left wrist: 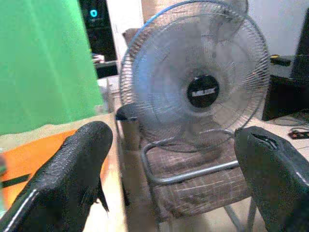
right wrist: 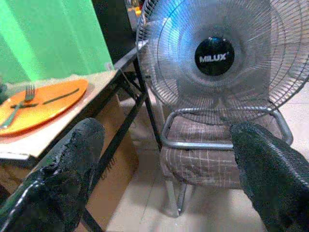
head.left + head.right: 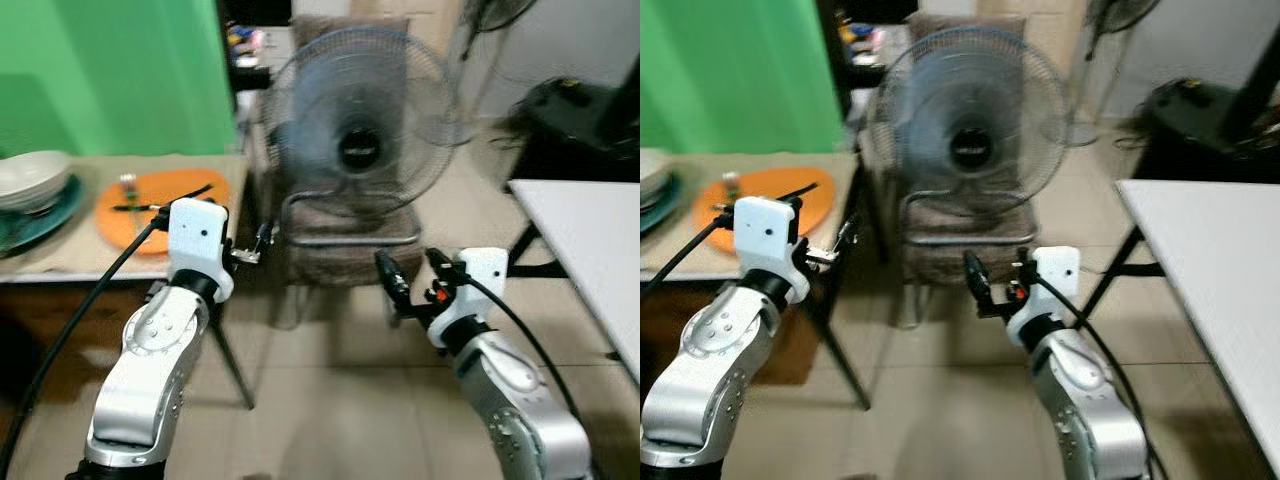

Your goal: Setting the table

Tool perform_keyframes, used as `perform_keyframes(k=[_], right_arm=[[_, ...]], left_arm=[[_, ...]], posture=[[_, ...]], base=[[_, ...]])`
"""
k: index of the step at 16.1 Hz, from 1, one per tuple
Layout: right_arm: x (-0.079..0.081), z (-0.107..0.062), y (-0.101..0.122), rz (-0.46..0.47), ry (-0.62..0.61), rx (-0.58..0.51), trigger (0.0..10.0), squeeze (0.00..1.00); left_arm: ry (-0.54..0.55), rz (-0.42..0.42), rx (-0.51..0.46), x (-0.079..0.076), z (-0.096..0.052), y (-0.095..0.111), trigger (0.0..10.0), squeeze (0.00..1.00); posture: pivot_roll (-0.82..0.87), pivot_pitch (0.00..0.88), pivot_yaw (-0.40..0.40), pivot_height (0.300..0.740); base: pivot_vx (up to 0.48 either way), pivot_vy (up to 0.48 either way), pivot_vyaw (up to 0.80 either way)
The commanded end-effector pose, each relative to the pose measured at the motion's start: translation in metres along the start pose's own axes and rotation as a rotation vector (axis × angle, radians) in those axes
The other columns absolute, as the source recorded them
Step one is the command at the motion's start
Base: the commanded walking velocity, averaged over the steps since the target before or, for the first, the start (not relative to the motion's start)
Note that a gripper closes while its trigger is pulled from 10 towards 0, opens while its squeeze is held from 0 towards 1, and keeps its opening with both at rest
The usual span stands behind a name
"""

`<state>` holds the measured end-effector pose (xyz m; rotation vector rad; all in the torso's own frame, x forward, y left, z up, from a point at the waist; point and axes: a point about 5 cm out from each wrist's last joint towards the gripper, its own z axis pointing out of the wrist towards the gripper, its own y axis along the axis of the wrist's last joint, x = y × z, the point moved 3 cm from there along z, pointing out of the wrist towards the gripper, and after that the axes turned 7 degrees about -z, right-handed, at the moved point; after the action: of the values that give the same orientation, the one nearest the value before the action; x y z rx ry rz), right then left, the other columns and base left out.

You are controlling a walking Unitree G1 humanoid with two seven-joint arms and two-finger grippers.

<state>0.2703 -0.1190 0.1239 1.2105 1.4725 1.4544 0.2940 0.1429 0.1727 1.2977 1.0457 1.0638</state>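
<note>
Head stereo pair high, facing down; both wrist cameras low, sharing the fan (image 2: 215,58).

side table (image 3: 60,262) | orange plate (image 3: 160,210) | stacked bowls (image 3: 35,180) | fork (image 2: 19,104)

Straight ahead, a fan (image 3: 358,125) standing on a checked chair (image 2: 212,162) with a metal frame. Behind the left table, a green wall (image 3: 110,75). Far right, a black bag (image 3: 575,120) on the tiled floor (image 3: 340,400).
</note>
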Motion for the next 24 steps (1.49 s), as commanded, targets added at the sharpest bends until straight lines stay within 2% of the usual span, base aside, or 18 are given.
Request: perform_keyframes(k=[1,4,8,13,20,21,24], right_arm=[[0.002,0.001,0.005,-0.015,0.008,-0.018,10.0,0.00],[0.008,0.002,0.004,-0.095,0.057,-0.007,10.0,0.00],[0.018,0.002,0.000,-0.038,0.118,0.005,10.0,0.00],[0.028,0.003,-0.003,-0.040,0.183,0.010,10.0,0.00],[0.027,0.005,-0.002,-0.044,0.170,-0.003,10.0,0.00],[0.025,0.006,-0.002,-0.026,0.148,-0.007,10.0,0.00],[0.004,0.007,-0.002,-0.011,-0.003,-0.028,10.0,0.00]], left_arm=[[-0.003,0.002,0.006,0.000,0.001,0.001,10.0,0.00],[0.006,-0.018,0.002,0.000,-0.001,0.001,10.0,0.00],[0.021,0.029,0.002,0.006,-0.005,0.002,10.0,0.00],[-0.002,0.032,-0.004,0.006,-0.008,0.004,10.0,0.00],[-0.026,0.029,0.013,0.006,-0.012,-0.001,10.0,0.00],[-0.030,0.024,0.011,0.006,-0.012,-0.001,10.0,0.00],[-0.056,0.010,0.001,0.003,-0.014,-0.003,10.0,0.00]], posture=[[0.06,0.000,0.018,0.740],[0.06,0.000,0.011,0.740],[0.08,0.002,0.005,0.740],[0.09,0.003,0.004,0.740],[0.09,0.005,0.005,0.740],[0.09,0.004,0.009,0.740],[0.09,0.001,0.020,0.740]], base=[[0.000,0.277,0.00],[0.000,0.085,0.27],[0.000,0.000,0.80],[0.000,0.000,0.80],[0.292,0.000,0.80],[0.322,0.000,0.00],[0.384,0.000,0.00]])
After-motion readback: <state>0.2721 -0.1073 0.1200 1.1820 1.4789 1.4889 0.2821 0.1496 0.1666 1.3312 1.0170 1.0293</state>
